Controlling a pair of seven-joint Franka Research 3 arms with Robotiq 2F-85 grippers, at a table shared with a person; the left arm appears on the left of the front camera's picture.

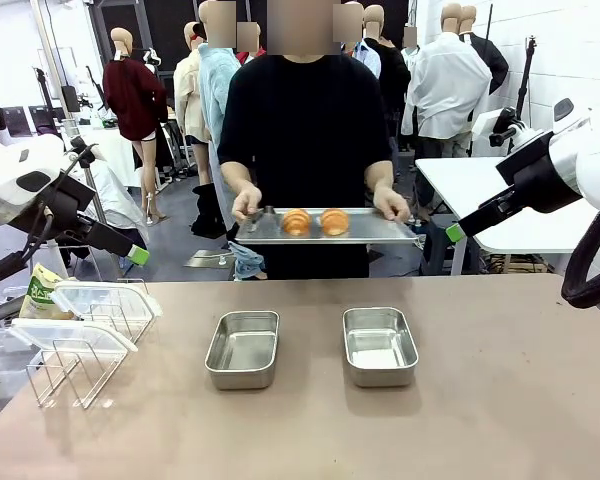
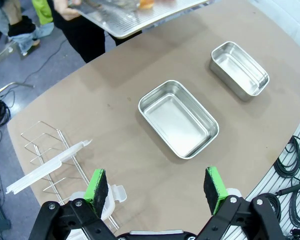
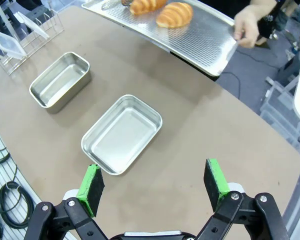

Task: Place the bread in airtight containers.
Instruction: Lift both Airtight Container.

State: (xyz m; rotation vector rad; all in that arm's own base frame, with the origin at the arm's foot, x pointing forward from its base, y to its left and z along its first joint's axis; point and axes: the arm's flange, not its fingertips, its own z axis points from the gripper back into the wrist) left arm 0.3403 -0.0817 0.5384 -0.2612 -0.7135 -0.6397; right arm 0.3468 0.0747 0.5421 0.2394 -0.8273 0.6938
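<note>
At the table's far edge, a person holds a flat perforated metal tray (image 1: pixel 380 236) carrying two golden-brown ridged croissant rolls (image 1: pixel 296 222) side by side. Two shallow rectangular stainless-steel tins (image 1: pixel 243 349) sit mid-table, apart, both empty. Clear white-rimmed lids (image 1: pixel 100 298) rest on the wire rack (image 1: pixel 80 372). Left gripper (image 2: pixel 156 186) and right gripper (image 3: pixel 153 182): jaws spread wide, holding nothing.

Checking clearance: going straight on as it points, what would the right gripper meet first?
Probably the nearer empty tin; depth is unclear, so perhaps the bare table just beside it.
</note>
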